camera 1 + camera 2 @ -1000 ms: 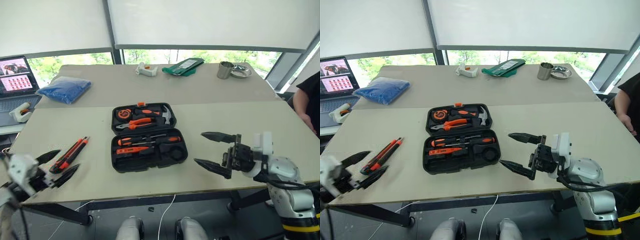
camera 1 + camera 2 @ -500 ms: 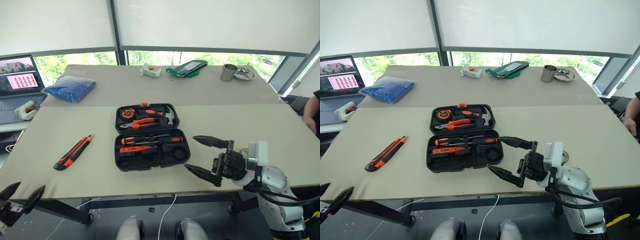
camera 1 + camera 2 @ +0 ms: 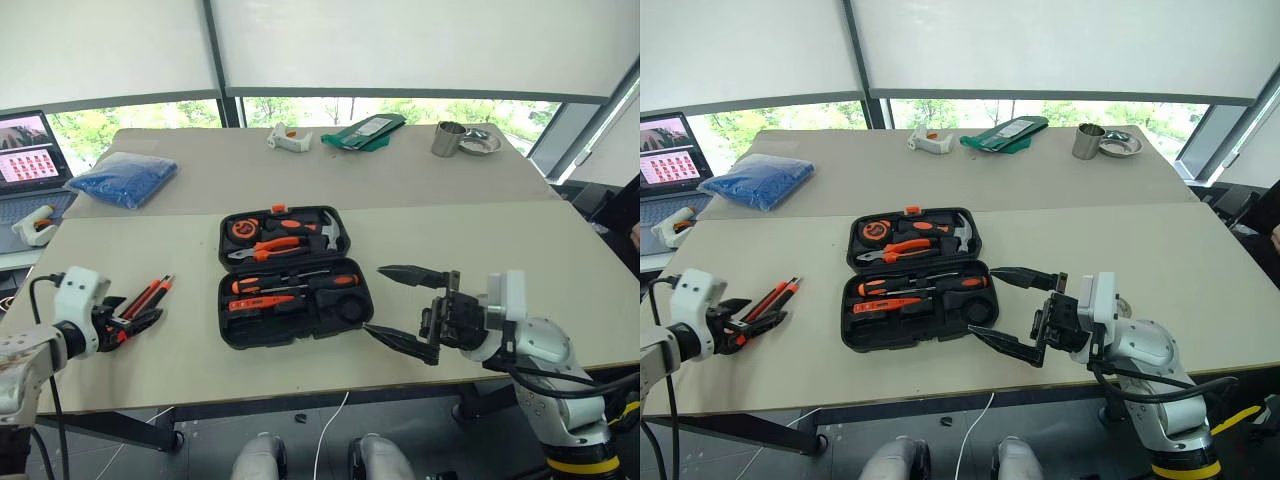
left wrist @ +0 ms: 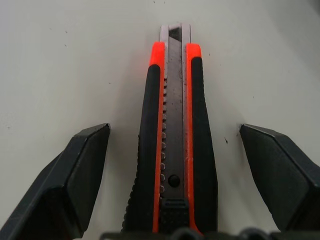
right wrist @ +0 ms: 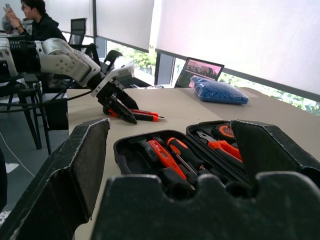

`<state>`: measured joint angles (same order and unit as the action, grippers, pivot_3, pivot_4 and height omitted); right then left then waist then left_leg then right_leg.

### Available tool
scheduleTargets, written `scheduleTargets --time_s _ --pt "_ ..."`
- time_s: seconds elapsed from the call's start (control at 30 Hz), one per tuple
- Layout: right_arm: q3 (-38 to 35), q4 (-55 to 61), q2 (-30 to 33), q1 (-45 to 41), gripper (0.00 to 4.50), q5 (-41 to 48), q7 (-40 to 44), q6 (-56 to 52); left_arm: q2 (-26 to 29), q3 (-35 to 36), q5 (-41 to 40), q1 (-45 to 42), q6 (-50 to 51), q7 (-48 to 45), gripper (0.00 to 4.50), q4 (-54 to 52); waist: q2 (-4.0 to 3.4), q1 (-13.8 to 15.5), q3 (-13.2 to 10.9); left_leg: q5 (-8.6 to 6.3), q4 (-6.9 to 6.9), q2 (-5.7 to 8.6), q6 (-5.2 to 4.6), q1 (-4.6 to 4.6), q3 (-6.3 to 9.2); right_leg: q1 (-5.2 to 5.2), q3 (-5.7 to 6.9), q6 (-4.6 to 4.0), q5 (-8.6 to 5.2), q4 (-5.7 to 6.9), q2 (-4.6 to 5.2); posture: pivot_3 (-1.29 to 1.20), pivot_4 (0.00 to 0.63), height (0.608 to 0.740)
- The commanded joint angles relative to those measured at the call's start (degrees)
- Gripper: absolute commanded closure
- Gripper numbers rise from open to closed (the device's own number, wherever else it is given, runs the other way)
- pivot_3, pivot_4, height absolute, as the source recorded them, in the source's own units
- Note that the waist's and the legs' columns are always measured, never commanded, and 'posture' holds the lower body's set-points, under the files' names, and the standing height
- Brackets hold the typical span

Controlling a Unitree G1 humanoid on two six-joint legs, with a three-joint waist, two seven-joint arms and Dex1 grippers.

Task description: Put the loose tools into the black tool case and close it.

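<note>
The left claw [image 3: 135, 317] sits low over the surface [image 3: 450, 240], its two black fingers [image 4: 80, 165] spread apart with the orange-black utility knife [image 4: 172, 150] lying straight between them. Each finger stands clear of the knife's sides, so the claw is released and grips nothing. The knife rests flat on the surface, its metal tip pointing away from the claw and its rear end close to the wrist.

The right claw [image 3: 405, 308] hangs just beside the near right corner of the black tool case [image 3: 293, 275], pointing across toward it with both fingers wide apart and nothing between them. From this claw, the case lies directly ahead, hinged open and flat. Its nearer half holds the screwdrivers [image 3: 300, 282] with black-and-orange handles and the slim orange tester [image 3: 262, 300]; the half beyond holds the pliers [image 3: 272, 245], the hammer [image 3: 325, 228] and the round tape measure [image 3: 243, 228]. The left claw and knife lie farther on past the case, well apart from it.

A blue bag [image 3: 125, 178] and a laptop [image 3: 28, 150] lie far beyond the left claw.
</note>
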<state>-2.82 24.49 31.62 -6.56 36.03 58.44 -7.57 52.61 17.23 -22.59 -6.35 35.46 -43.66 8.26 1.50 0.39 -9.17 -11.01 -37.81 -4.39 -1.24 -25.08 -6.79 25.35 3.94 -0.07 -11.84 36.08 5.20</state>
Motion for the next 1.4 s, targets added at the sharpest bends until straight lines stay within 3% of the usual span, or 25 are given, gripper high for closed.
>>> scheduleTargets --time_s 0.03,0.17,0.27,0.43,0.67,0.87,1.4 --pt "-1.96 1.52 1.42 -0.13 0.0 0.53 -0.52 -0.44 0.83 -1.93 1.32 -1.12 1.05 -1.85 1.6 1.83 -0.02 0.16 0.0 -0.01 0.0 0.0 0.01 0.01 -0.01 0.0 -0.01 -0.07 -0.05 0.01 0.03 0.0 0.15 0.74" --pt "-3.19 1.73 2.82 0.21 0.0 0.98 -0.71 -0.96 -0.66 -0.05 0.78 -2.16 -6.99 -5.09 2.85 2.35 -0.02 0.27 0.0 -0.01 -0.01 0.01 0.03 0.03 0.0 -0.03 -0.02 -0.22 -0.21 0.0 0.11 0.0 0.15 0.74" --pt "-4.65 1.4 4.28 0.93 0.0 1.1 -0.22 -0.81 -1.88 0.52 -0.66 -3.85 -20.93 -14.0 2.87 1.02 0.03 0.65 -0.02 -0.01 -0.01 0.01 0.03 0.02 0.01 -0.04 -0.02 -0.25 -0.21 -0.01 0.18 0.0 0.15 0.74" --pt "-9.15 -0.9 10.31 3.03 0.0 1.09 3.08 -1.42 -0.96 -7.59 -3.04 -7.91 -19.12 -25.03 2.87 -9.39 0.07 1.49 -0.03 -0.01 -0.04 0.09 0.02 -0.03 -0.01 -0.08 0.0 -0.33 -0.16 -0.05 0.25 0.0 0.15 0.74" --pt "-12.53 -4.81 14.97 3.31 0.0 0.04 5.19 -1.37 -6.78 -22.61 -0.11 -18.83 -5.04 -19.32 2.87 -21.04 0.07 1.77 -0.04 0.31 -0.06 0.31 -0.49 -0.01 -0.03 -0.18 -0.09 0.05 -0.09 -0.02 0.11 0.0 0.15 0.74" --pt "-13.56 -5.49 16.57 4.95 0.0 -1.07 5.67 -1.87 -10.09 -34.14 8.01 -23.53 -4.66 -18.29 2.87 -20.86 0.06 1.57 -0.04 0.33 -0.08 0.32 -0.53 0.01 0.05 -0.2 -0.17 0.24 0.0 0.01 0.0 0.0 0.15 0.74" --pt "-14.29 -5.0 15.64 7.54 0.0 -0.7 5.07 -1.39 -8.06 -36.97 15.73 -20.64 -13.53 -20.72 2.87 -14.36 0.03 1.73 -0.02 0.34 -0.09 0.39 -0.54 0.23 0.25 -0.37 -0.23 0.01 -0.15 0.02 0.06 0.0 0.15 0.74"
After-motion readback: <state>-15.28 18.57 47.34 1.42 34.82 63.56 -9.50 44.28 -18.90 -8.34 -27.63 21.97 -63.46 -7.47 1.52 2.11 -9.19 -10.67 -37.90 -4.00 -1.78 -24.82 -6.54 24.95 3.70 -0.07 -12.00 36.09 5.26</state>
